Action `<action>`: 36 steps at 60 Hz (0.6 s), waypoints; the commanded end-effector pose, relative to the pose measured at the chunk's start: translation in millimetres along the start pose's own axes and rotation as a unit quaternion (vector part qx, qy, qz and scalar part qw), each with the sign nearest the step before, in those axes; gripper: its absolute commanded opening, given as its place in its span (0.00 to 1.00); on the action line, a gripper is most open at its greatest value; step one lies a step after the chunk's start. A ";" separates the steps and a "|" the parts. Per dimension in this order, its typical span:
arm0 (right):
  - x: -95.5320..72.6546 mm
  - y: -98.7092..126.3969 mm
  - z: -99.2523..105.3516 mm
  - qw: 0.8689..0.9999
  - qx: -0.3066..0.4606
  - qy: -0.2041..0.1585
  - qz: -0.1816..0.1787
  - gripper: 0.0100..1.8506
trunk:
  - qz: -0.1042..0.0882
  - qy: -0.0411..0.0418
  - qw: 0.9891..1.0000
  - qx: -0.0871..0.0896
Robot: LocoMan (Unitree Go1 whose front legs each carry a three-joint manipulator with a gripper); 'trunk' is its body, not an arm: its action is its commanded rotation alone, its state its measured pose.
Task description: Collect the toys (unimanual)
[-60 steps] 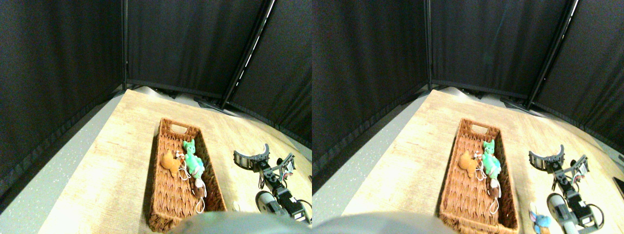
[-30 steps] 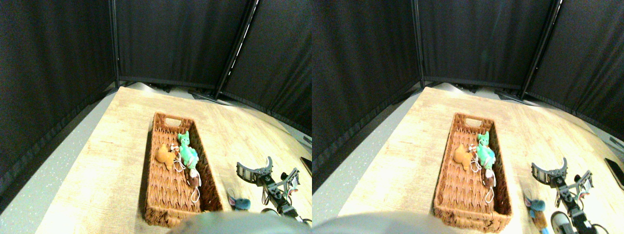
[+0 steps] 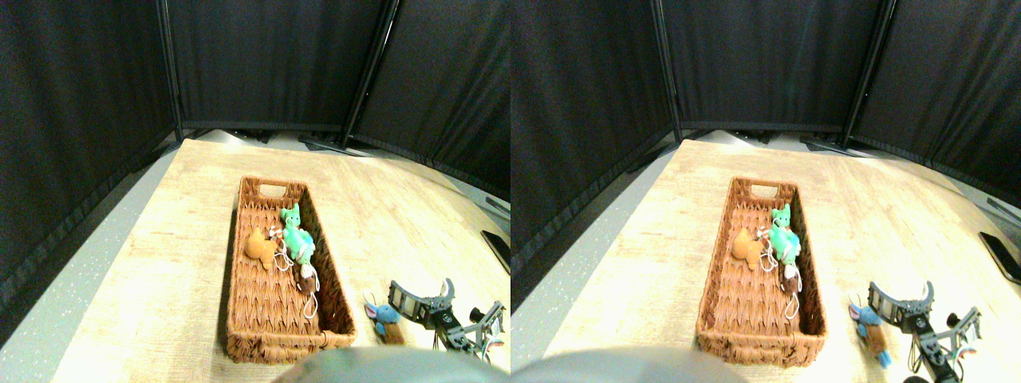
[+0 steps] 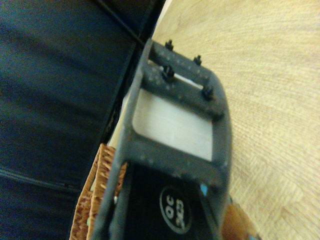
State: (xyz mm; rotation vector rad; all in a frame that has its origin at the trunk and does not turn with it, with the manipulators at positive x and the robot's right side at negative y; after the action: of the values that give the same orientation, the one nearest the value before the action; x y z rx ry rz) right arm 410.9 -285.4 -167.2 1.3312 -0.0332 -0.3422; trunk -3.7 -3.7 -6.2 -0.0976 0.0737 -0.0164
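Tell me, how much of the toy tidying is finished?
Three toys lie in the basket: orange, green and brown. A blue toy is on the table beside the basket, with the gripper next to it, not plainly holding it. It is left to collect.

My camera swings, shifting the whole scene. The black-and-grey claw [image 3: 421, 298] now sits closer to the small blue plush toy [image 3: 382, 312], which has come into view.

Wicker basket [image 3: 271, 323] on wooden table [image 3: 159, 271], black curtains [image 3: 80, 96] behind
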 end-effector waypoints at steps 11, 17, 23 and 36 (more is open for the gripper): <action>-11.8 -5.7 -10.3 1.000 0.002 0.002 -0.002 0.51 | 0.002 0.007 1.000 -0.018; -14.3 -13.6 -13.7 1.000 0.018 -0.002 -0.019 0.52 | 0.007 0.006 1.000 -0.021; -15.3 -23.6 -17.6 0.999 0.034 0.006 -0.033 0.52 | 0.010 0.006 1.000 -0.023; -12.6 -46.2 -23.8 0.997 0.045 0.013 -0.066 0.55 | 0.014 0.006 1.000 -0.026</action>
State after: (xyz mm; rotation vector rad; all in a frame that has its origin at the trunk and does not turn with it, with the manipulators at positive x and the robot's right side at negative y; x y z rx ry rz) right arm 392.4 -268.7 -213.8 1.4188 0.0830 -0.4396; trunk -3.7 -3.3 -4.8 -0.1306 0.0680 0.0015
